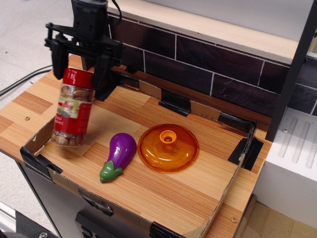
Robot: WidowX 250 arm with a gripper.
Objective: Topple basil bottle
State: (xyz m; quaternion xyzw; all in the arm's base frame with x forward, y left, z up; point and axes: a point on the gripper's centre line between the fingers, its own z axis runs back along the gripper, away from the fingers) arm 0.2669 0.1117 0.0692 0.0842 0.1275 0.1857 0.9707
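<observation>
The basil bottle [71, 111] is a clear jar with a red cap, a red-white-green label and brownish contents. It stands nearly upright, leaning slightly, at the left end of the wooden tray [163, 188], its base at or just above the floor. My black gripper [79, 82] comes down from above, and its two fingers [103, 74] straddle the red cap and hold it. The purple toy eggplant [119, 154] lies just right of the bottle.
An orange pot lid [168, 147] lies in the middle of the tray, right of the eggplant. A low cardboard wall [37, 144] edges the tray on the left. A dark tiled wall [198, 62] runs behind. A white block [292, 163] stands at the right.
</observation>
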